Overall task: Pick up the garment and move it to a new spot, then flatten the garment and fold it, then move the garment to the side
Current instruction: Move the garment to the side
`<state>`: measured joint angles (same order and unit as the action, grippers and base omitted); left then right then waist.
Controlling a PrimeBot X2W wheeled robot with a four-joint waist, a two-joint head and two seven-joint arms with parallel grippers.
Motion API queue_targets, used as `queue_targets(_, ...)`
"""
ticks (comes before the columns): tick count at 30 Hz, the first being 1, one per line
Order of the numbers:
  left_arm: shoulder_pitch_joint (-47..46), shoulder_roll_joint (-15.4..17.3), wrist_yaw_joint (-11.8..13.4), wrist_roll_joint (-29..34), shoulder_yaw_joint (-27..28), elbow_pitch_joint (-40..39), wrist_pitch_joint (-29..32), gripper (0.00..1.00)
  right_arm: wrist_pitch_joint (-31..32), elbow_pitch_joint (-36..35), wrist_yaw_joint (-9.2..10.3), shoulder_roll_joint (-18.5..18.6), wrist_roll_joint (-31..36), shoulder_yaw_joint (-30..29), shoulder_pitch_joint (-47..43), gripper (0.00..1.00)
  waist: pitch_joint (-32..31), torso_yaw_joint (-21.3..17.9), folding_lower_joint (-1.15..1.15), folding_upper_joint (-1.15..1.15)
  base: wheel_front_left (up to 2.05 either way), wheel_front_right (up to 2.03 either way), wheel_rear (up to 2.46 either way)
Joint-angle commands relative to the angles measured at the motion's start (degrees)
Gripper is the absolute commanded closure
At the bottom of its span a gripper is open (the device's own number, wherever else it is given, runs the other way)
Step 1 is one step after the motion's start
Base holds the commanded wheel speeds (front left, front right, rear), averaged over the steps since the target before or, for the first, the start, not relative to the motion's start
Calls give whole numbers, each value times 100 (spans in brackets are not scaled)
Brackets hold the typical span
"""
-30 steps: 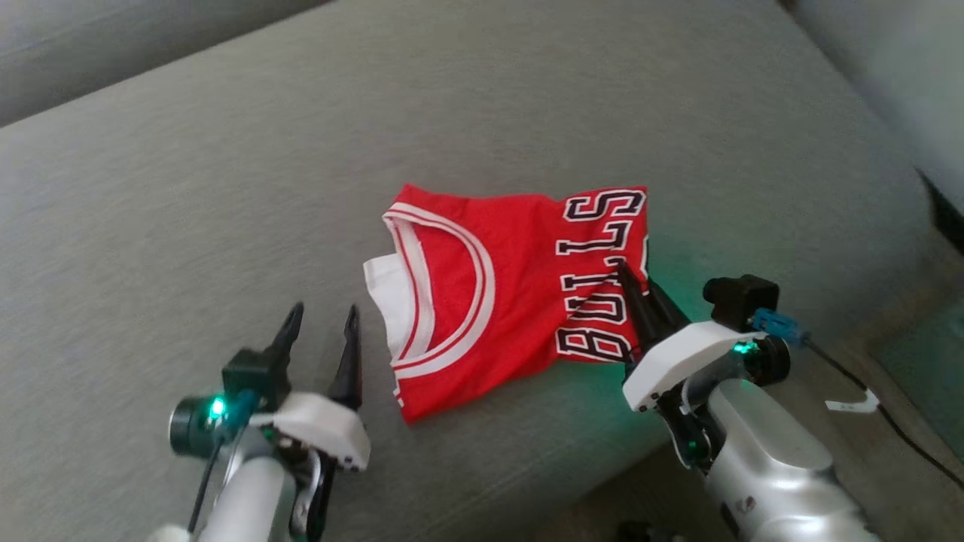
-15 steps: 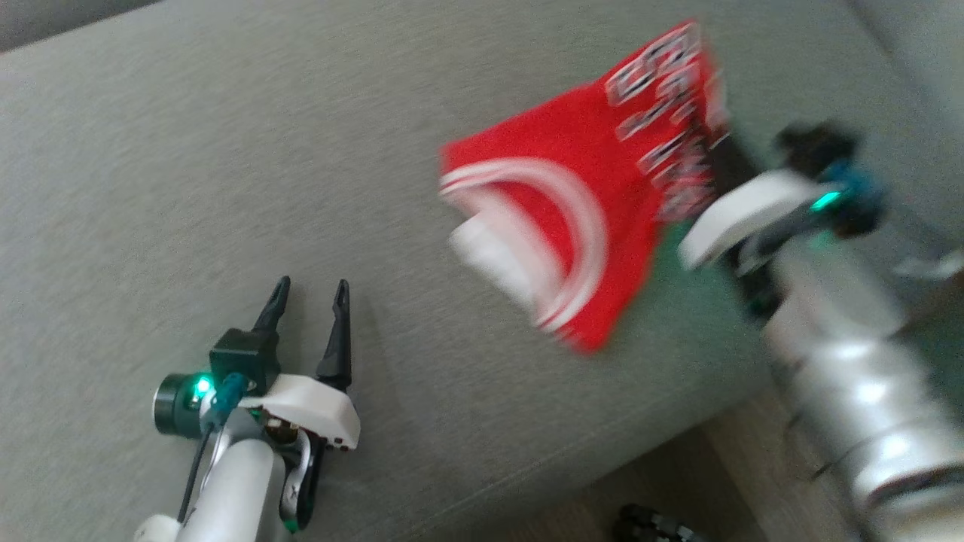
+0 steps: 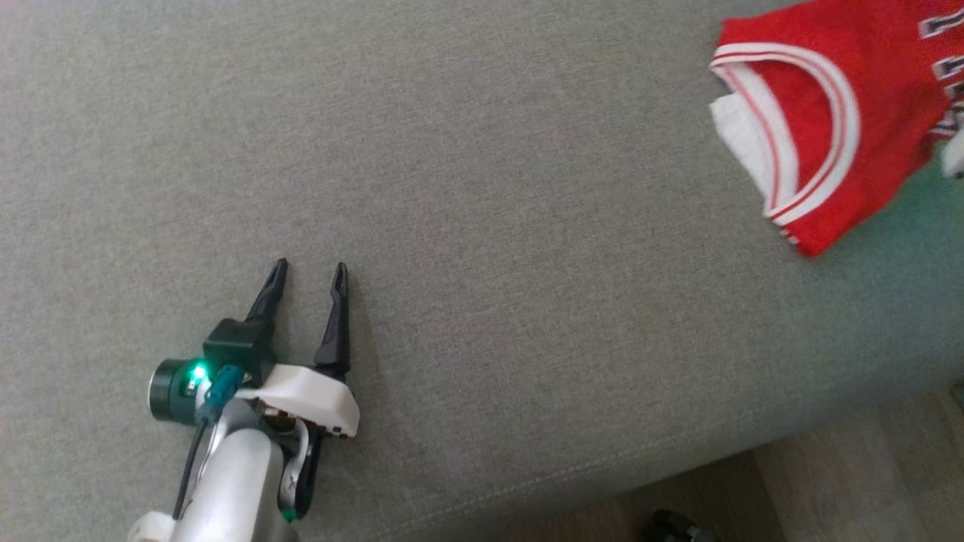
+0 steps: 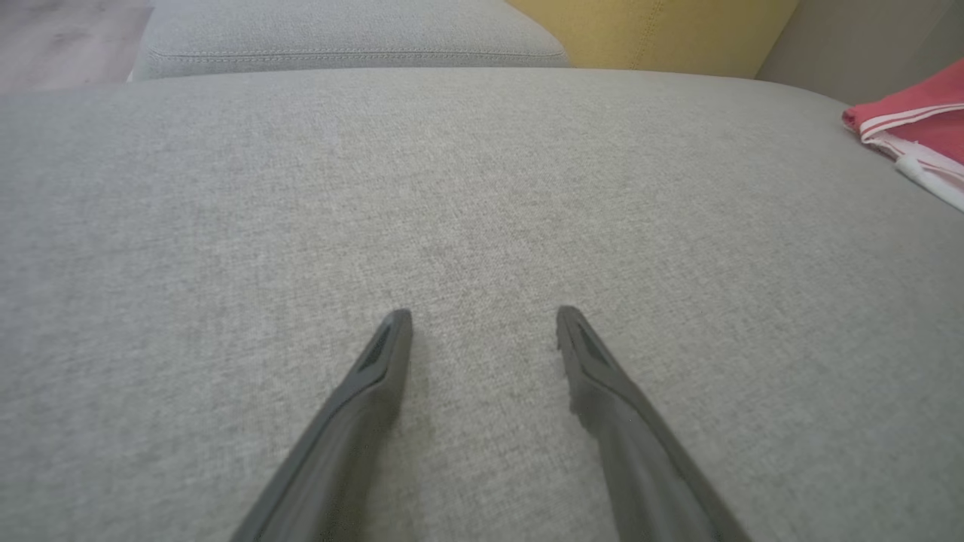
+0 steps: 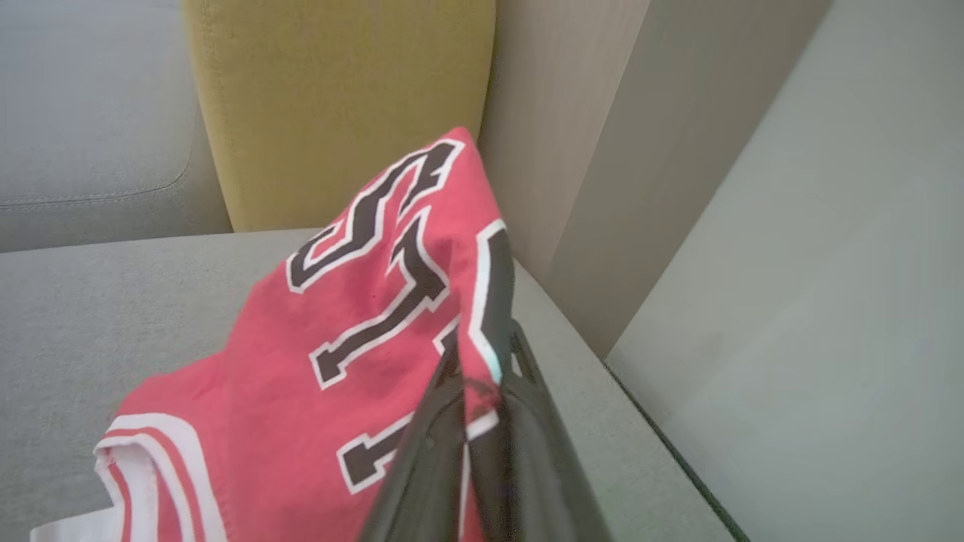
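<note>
One red shirt (image 3: 828, 128) lies at the far right of the gray sofa seat (image 3: 482, 226), with one side lifted. The right wrist view adds the grip: the right gripper (image 5: 483, 354) pinches the shirt's edge by the black letters, near one yellow cushion (image 5: 339, 113). The left gripper (image 3: 309, 266) has its fingers spread, holds nothing, and is well apart from the shirt. Two grippers, one shirt.

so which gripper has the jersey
The right gripper: it is shut on the lettered edge of the jersey. The left gripper is open over the sofa seat, well apart from the jersey.
</note>
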<state>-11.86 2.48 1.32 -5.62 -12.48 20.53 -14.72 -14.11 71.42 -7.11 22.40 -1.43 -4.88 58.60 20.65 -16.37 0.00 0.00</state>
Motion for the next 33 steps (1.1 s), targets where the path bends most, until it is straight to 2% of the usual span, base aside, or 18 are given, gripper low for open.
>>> queue_targets(1,-88,43,-3,38,182,-129,-28,0,-24,-117,-37,244,134,-65,172,100,4,6,0,0,0,0,0)
queue_targets(5,-104,42,-9,49,182,-130,-28,0,-16,-83,-37,355,435,-405,259,100,0,19,0,0,0,0,0)
queue_targets(9,-124,41,-11,47,183,-117,-28,0,-23,-155,-37,261,716,-548,289,100,11,26,0,0,0,0,0)
queue_targets(10,-123,41,-10,45,183,-109,-28,0,-32,-193,-37,233,754,-613,281,80,12,28,0,0,0,0,0)
queue_targets(11,-123,41,-7,40,185,-101,-28,0,-42,-234,-37,178,791,-656,271,49,10,32,0,0,0,0,0)
queue_targets(12,-121,41,-4,31,189,-94,-28,0,-48,-254,-37,119,817,-705,259,0,8,36,0,0,0,0,0)
queue_targets(18,-110,41,15,3,205,-64,-28,0,-77,-515,-37,-115,1000,-712,214,0,-24,71,0,0,0,0,0)
queue_targets(22,-85,41,50,-57,218,-75,-28,0,-85,-1121,-37,-352,989,-675,91,0,-110,146,0,0,0,0,0)
queue_targets(33,112,40,317,-248,287,-161,-28,0,-88,-2825,-37,-1267,100,247,-1124,0,-586,631,0,0,0,0,0)
